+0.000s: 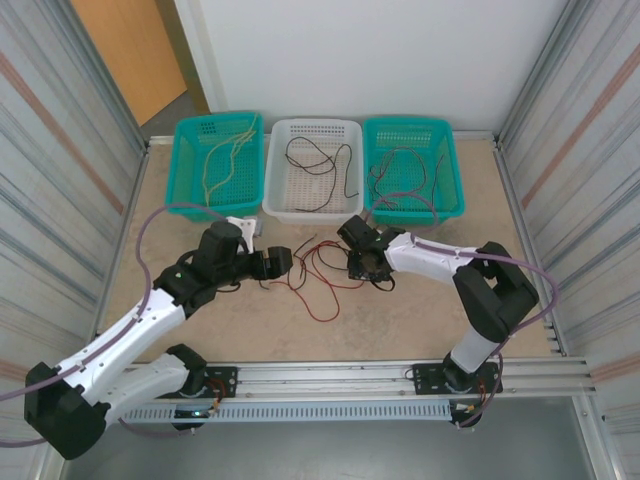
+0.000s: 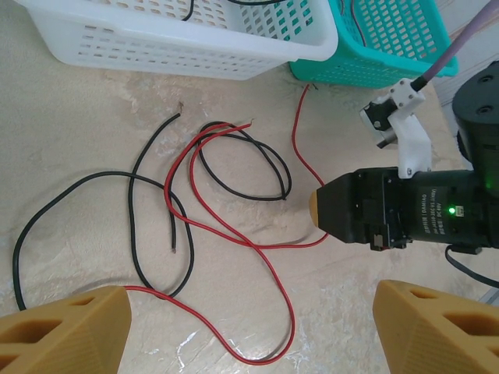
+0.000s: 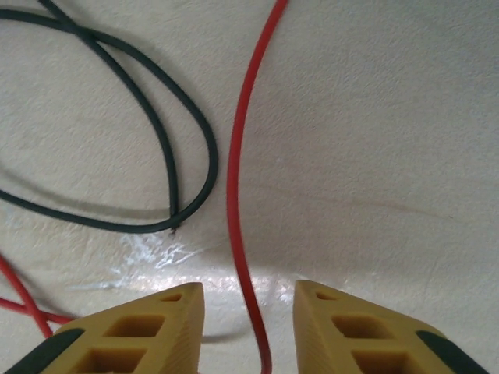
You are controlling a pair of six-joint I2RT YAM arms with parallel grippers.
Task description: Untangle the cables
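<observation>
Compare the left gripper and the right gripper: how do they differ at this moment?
The left gripper stands wide open; the right gripper is much narrower. The right gripper straddles a red cable, which runs between its fingers unpinched; the left gripper has no cable in its grasp. The right gripper sits low over the table; the left gripper looks higher. Both have yellow-orange fingers and face the tangled cables.

Left teal basket, white basket, right teal basket — table.

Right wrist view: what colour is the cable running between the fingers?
Red; the cable shows best in the right wrist view.
</observation>
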